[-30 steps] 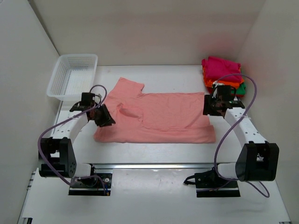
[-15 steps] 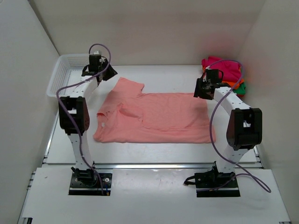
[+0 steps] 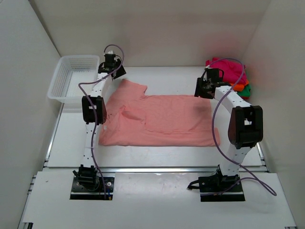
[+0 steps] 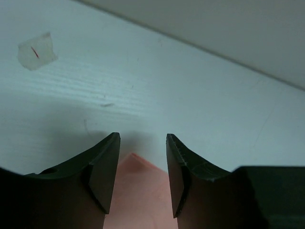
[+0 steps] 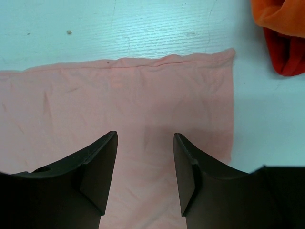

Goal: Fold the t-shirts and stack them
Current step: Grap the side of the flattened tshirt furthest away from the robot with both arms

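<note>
One white table [image 3: 157,155] carries everything here, and spread flat across the middle of it is the salmon-pink shirt [image 3: 162,121], body running left to right, one sleeve pointing up toward the far left, a few wrinkles near the collar. Big piece of cloth, unfolded.

Both arms are stretched out long over it. The left arm [image 3: 93,109] reaches up the shirt's left side, the right arm [image 3: 245,126] up its right side.

At the far left corner sits the basket [image 3: 71,81], white mesh, just off the shirt's sleeve. Over at the far right corner, the pile: magenta shirt [image 3: 228,67] on top, orange shirt [image 3: 240,87] under it, a sliver of green shirt [image 3: 247,91] at the near edge.

Now the tools. The left gripper [image 3: 116,71] hangs at the tip of that far sleeve; from its wrist camera the left gripper [image 4: 143,143] has its fingers parted with nothing between them, the pink point of the shirt [image 4: 136,191] showing on the table below the gap. The right gripper [image 3: 202,90] is over the far right corner of the shirt; the right gripper [image 5: 145,140] also has its fingers spread and gripping nothing, the pink cloth [image 5: 143,95] lying flat beneath, the orange shirt [image 5: 281,16] at the frame's upper right.

Smallest of all: a scrap of tape [image 4: 35,50] stuck to the table ahead of the left fingers.
</note>
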